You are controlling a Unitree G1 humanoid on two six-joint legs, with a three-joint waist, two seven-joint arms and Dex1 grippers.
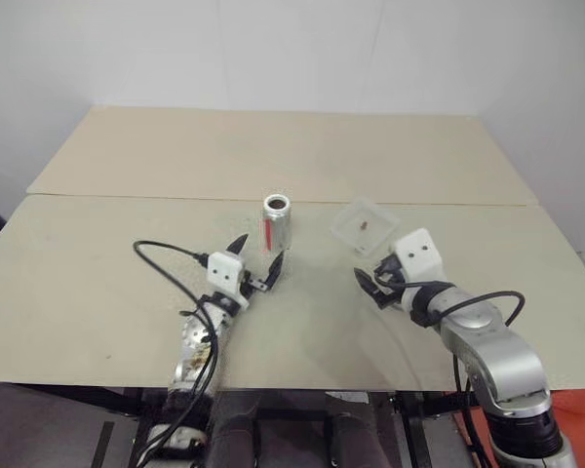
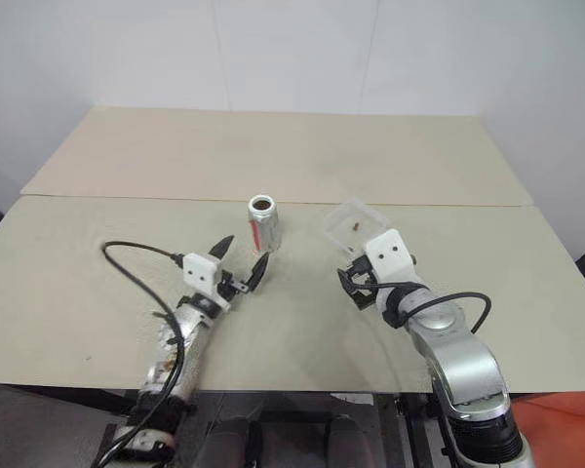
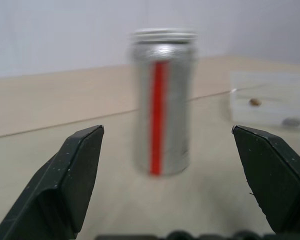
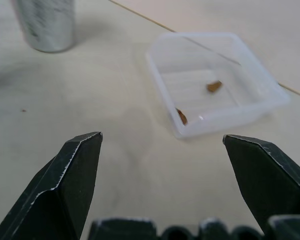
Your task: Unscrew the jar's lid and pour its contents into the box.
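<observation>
Jar point(image 1: 276, 222): we find it upright on the table point(image 1: 97, 283), mouth open, red stripe down its side.
Box point(image 1: 365, 226): just to the right of the jar, apart from it.
Contents point(image 4: 213, 86): we see a brownish bit inside the box.
Left gripper point(image 1: 257, 261): fingers spread wide, holding nothing, just short of the jar.
Right gripper point(image 1: 369, 283): fingers apart, empty, on the box's near side, right of the jar.

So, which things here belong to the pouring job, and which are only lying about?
Belong to the job:
- jar, upright, mouth open
- box
- contents, brown bit in the box
- left gripper, open
- right gripper, open

Only lying about:
- table
- black cable on the left arm
</observation>
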